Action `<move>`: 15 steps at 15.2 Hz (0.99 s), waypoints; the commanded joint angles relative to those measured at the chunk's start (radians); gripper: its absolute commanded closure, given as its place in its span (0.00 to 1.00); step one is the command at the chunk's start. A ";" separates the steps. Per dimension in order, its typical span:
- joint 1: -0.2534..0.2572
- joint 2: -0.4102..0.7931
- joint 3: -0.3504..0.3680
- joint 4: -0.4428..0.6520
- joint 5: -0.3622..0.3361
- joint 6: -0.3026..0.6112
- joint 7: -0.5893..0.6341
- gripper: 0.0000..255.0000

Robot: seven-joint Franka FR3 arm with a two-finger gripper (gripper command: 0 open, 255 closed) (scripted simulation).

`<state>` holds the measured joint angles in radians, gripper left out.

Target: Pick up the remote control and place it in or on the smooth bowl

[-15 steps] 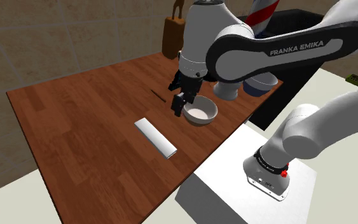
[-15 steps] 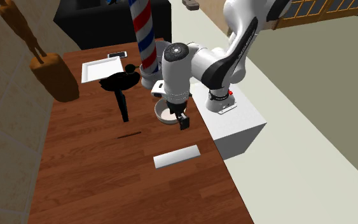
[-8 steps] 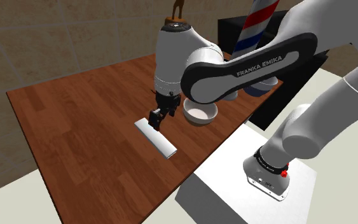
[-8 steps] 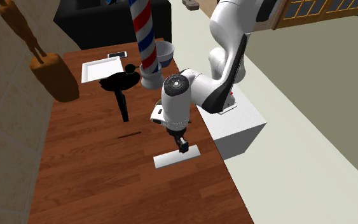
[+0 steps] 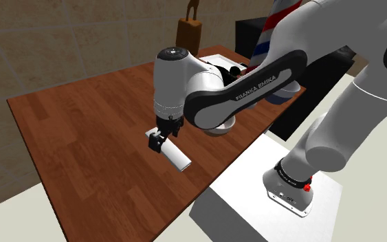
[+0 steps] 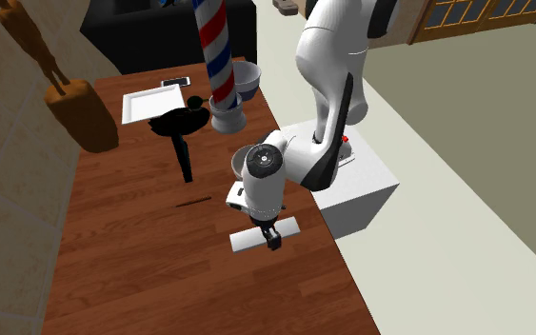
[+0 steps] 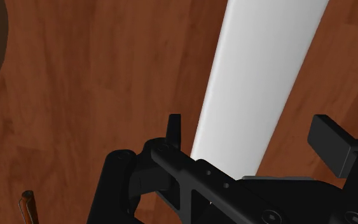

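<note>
We find the white arm [image 5: 253,82] bent low over the table, its black gripper [image 5: 159,141] spread wide and holding nothing. It hangs just over the remote control [image 5: 178,158], a plain white flat bar lying on the wood near the table edge that faces the stand [image 6: 361,181].

In the wrist view the fingers [image 7: 327,137] straddle the bar's narrow width, one close by its edge and the other standing off.

Our judgement is that the grasp is the step in hand. To do it well, centre the hand on the bar, descend straight until both fingertips flank its sides, then close squarely. An off-centre close could skew it.

The smooth bowl [image 6: 240,160] sits near, partly behind the wrist.

A stone-tiled wall [image 5: 61,34] stands behind the brown wood-grain table [image 5: 82,117]. A striped barber pole [image 6: 216,52] and a white tray [image 6: 147,107] stand at its far end.
</note>
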<state>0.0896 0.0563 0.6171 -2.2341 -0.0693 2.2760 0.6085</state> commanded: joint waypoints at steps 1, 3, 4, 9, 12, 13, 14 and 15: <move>0.002 0.023 -0.002 -0.008 -0.019 0.027 0.014 0.00; 0.004 0.039 -0.004 -0.015 -0.033 0.046 0.024 0.00; 0.004 0.039 -0.004 -0.015 -0.033 0.046 0.024 0.00; 0.004 0.039 -0.004 -0.015 -0.033 0.046 0.024 0.00; 0.004 0.039 -0.004 -0.015 -0.033 0.046 0.024 1.00; 0.004 0.039 -0.004 -0.015 -0.033 0.046 0.024 1.00; 0.004 0.039 -0.004 -0.015 -0.033 0.046 0.024 1.00; 0.004 0.039 -0.004 -0.015 -0.033 0.046 0.024 1.00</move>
<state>0.0934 0.0949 0.6134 -2.2491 -0.1024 2.3222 0.6325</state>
